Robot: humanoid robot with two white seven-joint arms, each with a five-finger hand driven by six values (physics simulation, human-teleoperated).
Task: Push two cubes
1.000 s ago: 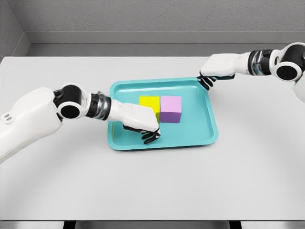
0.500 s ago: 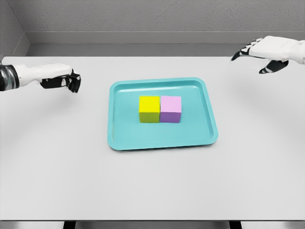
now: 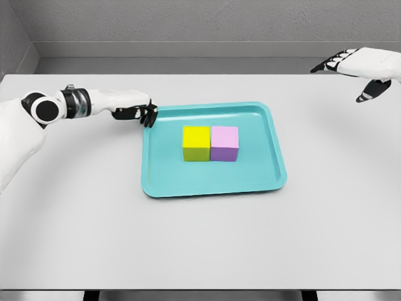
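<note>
Pale grey table (image 3: pixel 200 244), grey textured wall (image 3: pixel 188 19) behind — perhaps carpeted.

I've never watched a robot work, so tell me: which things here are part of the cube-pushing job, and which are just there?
Part of the job:
- yellow cube, touching the purple one
- purple cube
- left hand, at the tray's far left corner
- right hand, fingers spread, far right

Just there:
- teal tray holding both cubes
- grey table
</note>
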